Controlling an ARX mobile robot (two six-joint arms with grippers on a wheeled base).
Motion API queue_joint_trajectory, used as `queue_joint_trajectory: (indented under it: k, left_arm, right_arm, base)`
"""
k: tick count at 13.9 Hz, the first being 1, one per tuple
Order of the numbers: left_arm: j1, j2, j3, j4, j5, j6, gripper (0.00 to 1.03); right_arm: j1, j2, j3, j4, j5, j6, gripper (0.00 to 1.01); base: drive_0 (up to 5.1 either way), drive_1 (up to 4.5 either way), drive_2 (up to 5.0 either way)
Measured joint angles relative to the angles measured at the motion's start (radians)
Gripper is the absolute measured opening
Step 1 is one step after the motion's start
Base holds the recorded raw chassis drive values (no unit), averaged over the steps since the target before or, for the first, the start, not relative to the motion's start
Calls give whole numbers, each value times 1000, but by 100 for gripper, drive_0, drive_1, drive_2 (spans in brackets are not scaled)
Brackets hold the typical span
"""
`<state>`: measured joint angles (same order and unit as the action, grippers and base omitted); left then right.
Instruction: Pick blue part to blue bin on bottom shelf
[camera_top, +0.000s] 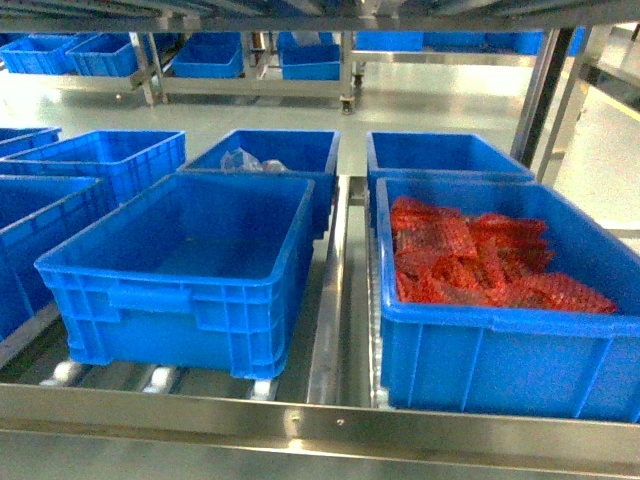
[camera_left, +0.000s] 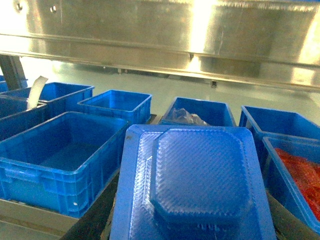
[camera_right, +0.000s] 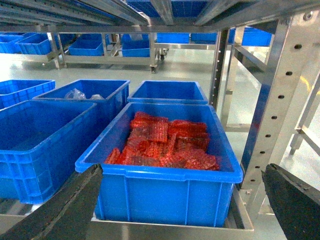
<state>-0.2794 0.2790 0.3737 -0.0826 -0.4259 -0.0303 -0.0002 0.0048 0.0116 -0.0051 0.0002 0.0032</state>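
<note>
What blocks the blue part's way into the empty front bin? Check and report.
Nothing visible. The blue part, held at the left claw, sits just right of the empty bin; the bin is open-topped and holds nothing visible, and only its near rim lies between them.

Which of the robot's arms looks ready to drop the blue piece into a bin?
Left. Its wrist view shows the blue part already carried, close to the empty blue bin. The right gripper holds nothing, facing the bin of red parts.

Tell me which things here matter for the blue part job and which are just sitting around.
Job: blue part in the left claw; empty front bin.
Sitting around: bin of red parts; back bin with clear plastic; empty back bin.
</note>
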Motion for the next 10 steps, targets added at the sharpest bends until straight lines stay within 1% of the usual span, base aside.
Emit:
queue_joint_trajectory:
  k: [10]
  left_arm:
    - [0,0,0,1,0,0,43]
  right_arm:
    - [0,0,0,0,0,0,98]
  base:
    - [0,0,0]
